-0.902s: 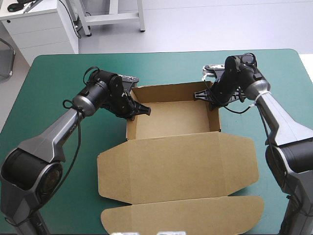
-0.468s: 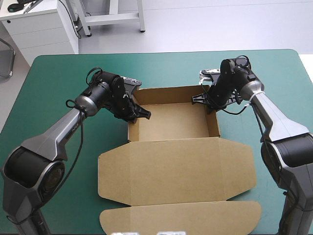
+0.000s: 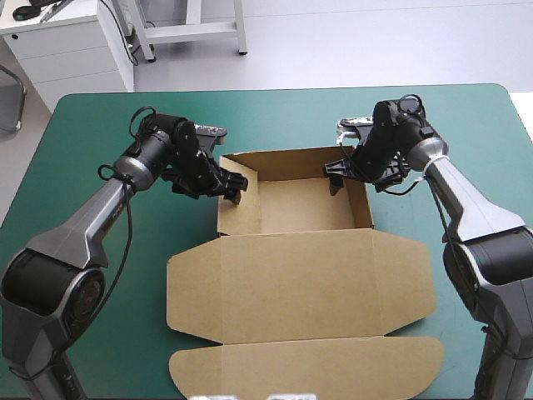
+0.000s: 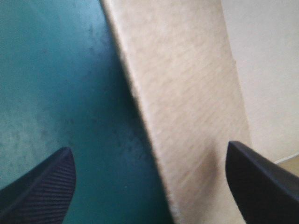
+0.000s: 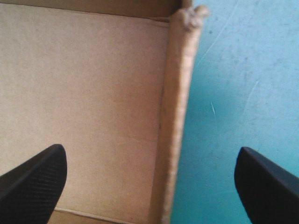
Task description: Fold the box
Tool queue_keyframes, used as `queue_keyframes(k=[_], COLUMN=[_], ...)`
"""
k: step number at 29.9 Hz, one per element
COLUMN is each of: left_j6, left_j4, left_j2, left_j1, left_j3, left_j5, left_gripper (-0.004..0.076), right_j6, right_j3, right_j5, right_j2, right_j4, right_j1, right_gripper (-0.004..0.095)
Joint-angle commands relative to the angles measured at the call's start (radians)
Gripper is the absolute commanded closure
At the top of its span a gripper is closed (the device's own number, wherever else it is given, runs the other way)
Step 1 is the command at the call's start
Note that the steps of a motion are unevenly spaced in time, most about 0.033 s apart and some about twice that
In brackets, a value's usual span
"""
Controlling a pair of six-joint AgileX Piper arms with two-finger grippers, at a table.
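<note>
The brown box (image 3: 296, 204) is an open tray in the middle of the table, its lid (image 3: 300, 283) lying flat toward the near edge with a rounded flap (image 3: 308, 367) beyond it. My left gripper (image 3: 229, 187) is open at the tray's left wall. In the left wrist view that wall (image 4: 187, 93) stands tilted between the spread fingers of the left gripper (image 4: 148, 149). My right gripper (image 3: 335, 175) is open at the tray's far right corner. In the right wrist view the right gripper (image 5: 150, 148) straddles the right wall (image 5: 173, 116), one finger over the floor (image 5: 84, 93).
The teal-green cover (image 3: 100, 133) shows on both sides of the box and in a band behind it up to the table's far edge. The lid's rounded flap reaches almost to the near edge.
Both grippers went from shut on the tray's side walls to open, letting the board go. The left gripper drew back leftward, and the left wall's flap now leans inward.
</note>
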Motion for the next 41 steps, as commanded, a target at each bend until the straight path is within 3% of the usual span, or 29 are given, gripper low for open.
queue_keyframes(k=[1,8,10,12,17,25,34,41], left_j6=[0.058,0.202,0.231,0.246,0.283,0.288,0.261,0.103], left_j4=[-0.107,-0.186,-0.162,-0.121,-0.027,0.135,0.138,0.212], left_j2=[-0.083,-0.180,-0.219,-0.258,-0.380,-0.616,-0.942,-1.101], left_j1=[-0.002,-0.002,-0.002,-0.002,-0.002,-0.002,-0.002,-0.002], left_j3=[-0.098,-0.306,-0.351,-0.377,-0.370,-0.204,0.373,0.761], left_j5=[-0.053,0.002,0.030,0.059,0.115,0.115,0.109,0.031], left_gripper=[0.0103,0.0110,0.0168,0.0281,0.0719,0.0731,0.0731,0.0731], right_j6=[-0.005,-0.077,-0.092,-0.096,-0.096,-0.096,-0.077,-0.066], right_j3=[-0.055,-0.116,-0.121,-0.121,-0.121,-0.119,-0.118,-0.118], right_j5=[0.019,0.019,0.019,0.019,0.019,0.019,0.019,0.019], right_j2=[-0.078,-0.172,-0.205,-0.227,-0.266,-0.261,-0.218,-0.132], right_j4=[0.002,0.020,0.010,-0.004,-0.019,-0.019,-0.016,-0.016], right_j1=[-0.005,-0.005,-0.005,-0.005,-0.005,-0.005,-0.005,-0.005], right_gripper=[0.0008,0.0008,0.0008,0.0008,0.0008,0.0008,0.0008,0.0008])
